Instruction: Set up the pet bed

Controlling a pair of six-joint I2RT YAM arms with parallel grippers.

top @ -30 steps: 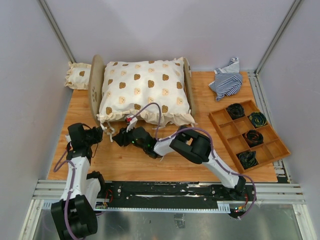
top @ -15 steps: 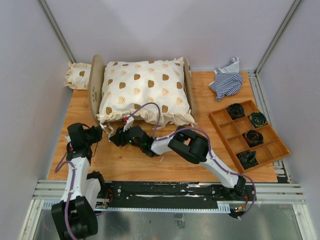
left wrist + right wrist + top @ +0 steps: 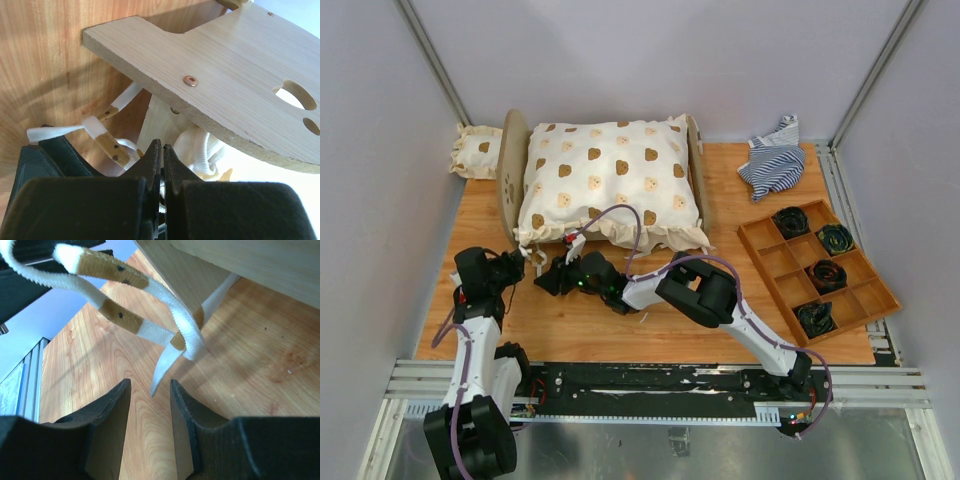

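Top camera looks down over the table (image 3: 725, 200) — both wrist cameras, close-up, share the straps (image 3: 117, 315) by the pet bed (image 3: 240, 75).

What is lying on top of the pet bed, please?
A large bear-print cushion covers the pet bed; only its wooden end boards show. The base beneath is hidden.

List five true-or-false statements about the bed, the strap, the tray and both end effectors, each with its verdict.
1. The large bear-print cushion lies on the pet bed. True.
2. The left end effector is wide open. False: its fingers are shut together.
3. The right end effector is open, and a white strap hangs just ahead of it. True.
4. The wooden tray sits left of the bed. False: it sits to the bed's right.
5. The striped cloth lies inside the tray. False: it lies on the table, beyond the tray.
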